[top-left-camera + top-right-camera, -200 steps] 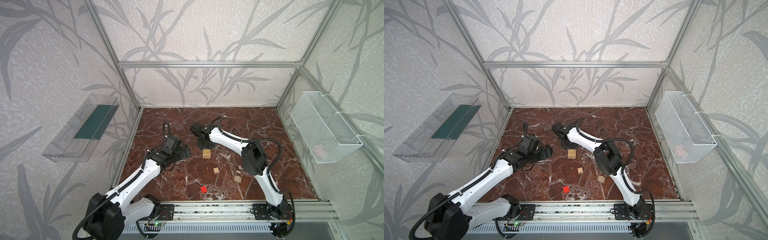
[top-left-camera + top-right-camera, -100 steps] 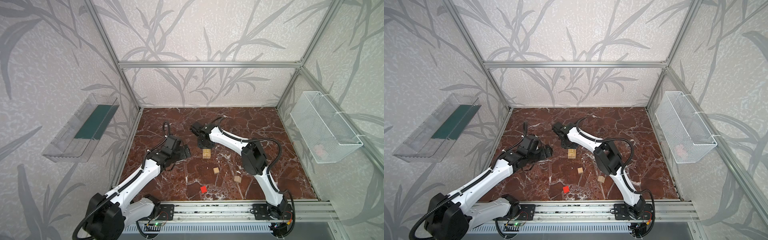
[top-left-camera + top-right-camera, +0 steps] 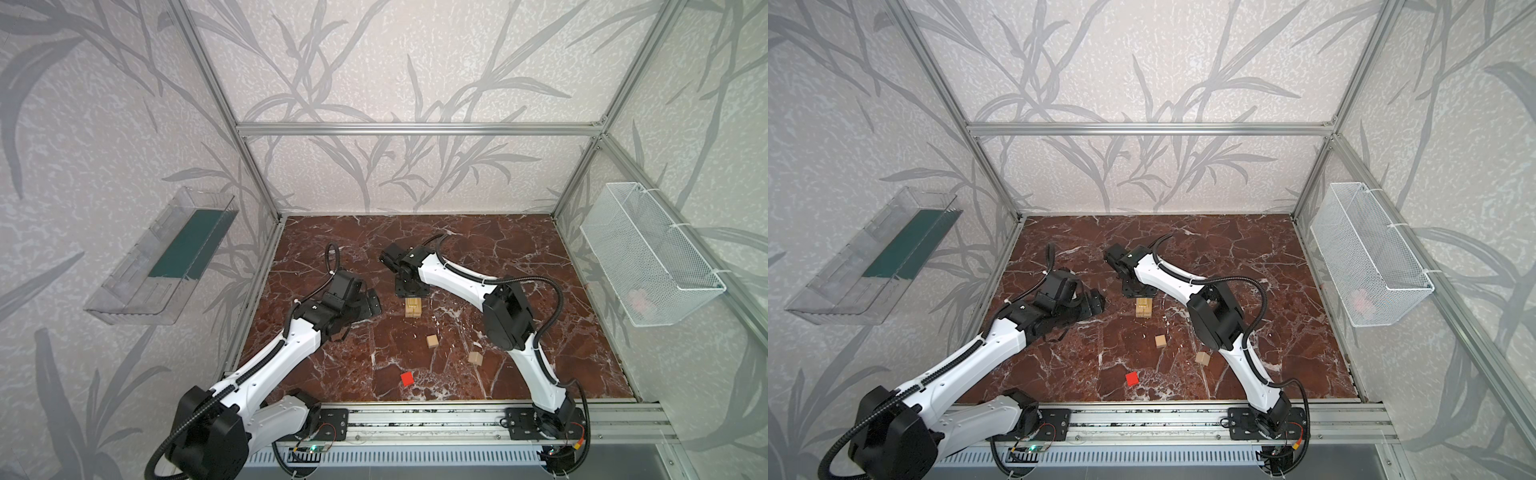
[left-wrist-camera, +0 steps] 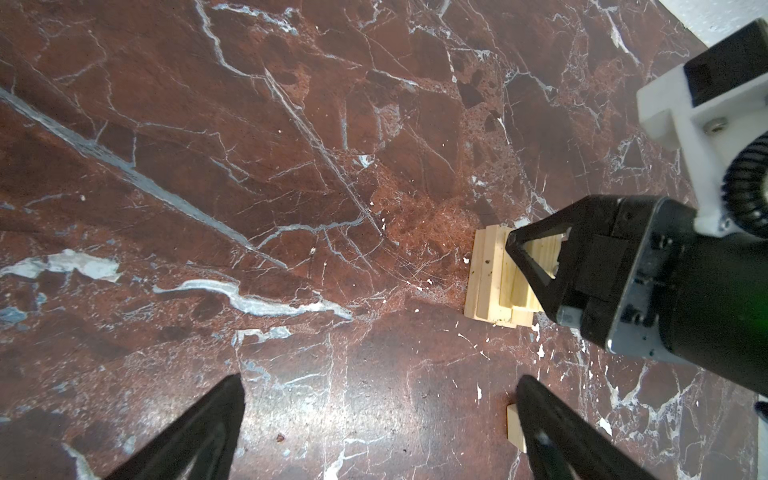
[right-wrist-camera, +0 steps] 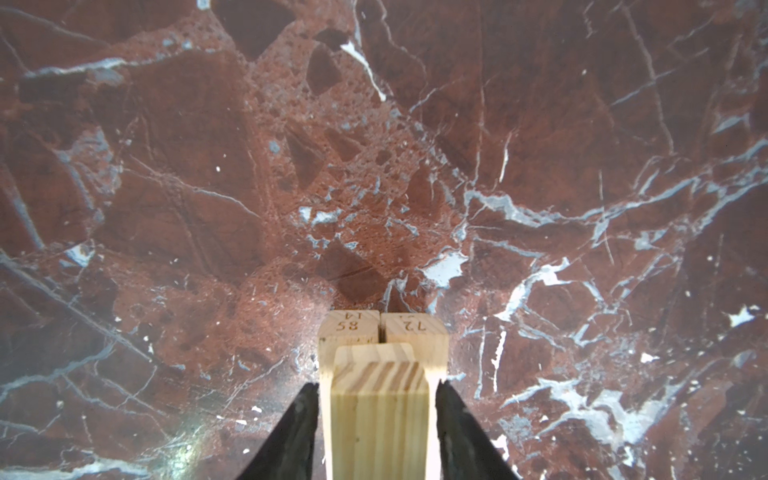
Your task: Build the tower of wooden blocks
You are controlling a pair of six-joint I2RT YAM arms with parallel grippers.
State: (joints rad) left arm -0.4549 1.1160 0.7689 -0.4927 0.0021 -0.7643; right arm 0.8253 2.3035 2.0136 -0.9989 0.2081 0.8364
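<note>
Pale pine, striped with tan grain, fills the gap of the right tool (image 5: 378,386). Its black tapered fingers (image 5: 291,436) stand either side of the top bar (image 5: 380,419) with a sliver of space showing, so I read it as parted and straddling, not pinching. That bar lies flat on the tower (image 3: 414,307), centred over the seam of a pair of bars (image 5: 382,332) whose sawn ends carry pencilled numbers. The wood is square-edged, matt and dry-looking. From the left wrist the tower shows as a low stepped stack, its edges not quite flush, standing near the middle of the surface (image 3: 540,249) right under the right tool. The bar layers look done or very nearly, though I cannot count the bars exactly. By my reckoning the small pieces remain to be stacked. One plain cube (image 3: 432,341), a second plain cube (image 3: 475,358) and the red cube (image 3: 407,378) all lie loose, well apart from the tower, toward the front rail (image 3: 415,415). The left tool (image 4: 379,377) is spread wide and empty, hovering beside the tower over bare surface. That surface is glossy red-brown marble pattern, veined white and hard, so a dropped cube could skitter.
</note>
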